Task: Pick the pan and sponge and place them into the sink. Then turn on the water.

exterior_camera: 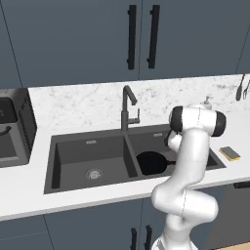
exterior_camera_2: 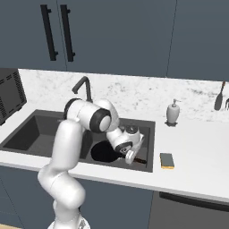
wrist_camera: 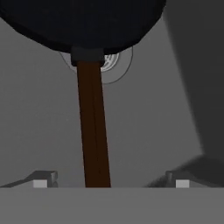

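The black pan [exterior_camera: 150, 162] [exterior_camera_2: 103, 152] lies in the right basin of the dark grey sink [exterior_camera: 53, 166] [exterior_camera_2: 27, 129]. In the hand view the pan [wrist_camera: 83, 22] is at the top, and its long dark handle [wrist_camera: 92, 127] runs down over the round drain [wrist_camera: 118, 65]. My gripper [exterior_camera_2: 131, 157] [wrist_camera: 110, 183] hangs low in that basin, open, with a fingertip [wrist_camera: 41, 181] well clear on each side of the handle. The yellow sponge [exterior_camera: 229, 153] [exterior_camera_2: 167, 160] lies on the counter to the right of the sink. No stream falls from the gooseneck faucet [exterior_camera: 128, 105] [exterior_camera_2: 84, 87].
A white soap dispenser [exterior_camera: 208, 101] [exterior_camera_2: 173, 112] stands behind the sponge. A black appliance [exterior_camera: 12, 127] [exterior_camera_2: 9, 94] sits on the counter left of the sink. Dark utensils [exterior_camera_2: 220, 96] hang at the far right wall. Cabinets hang above.
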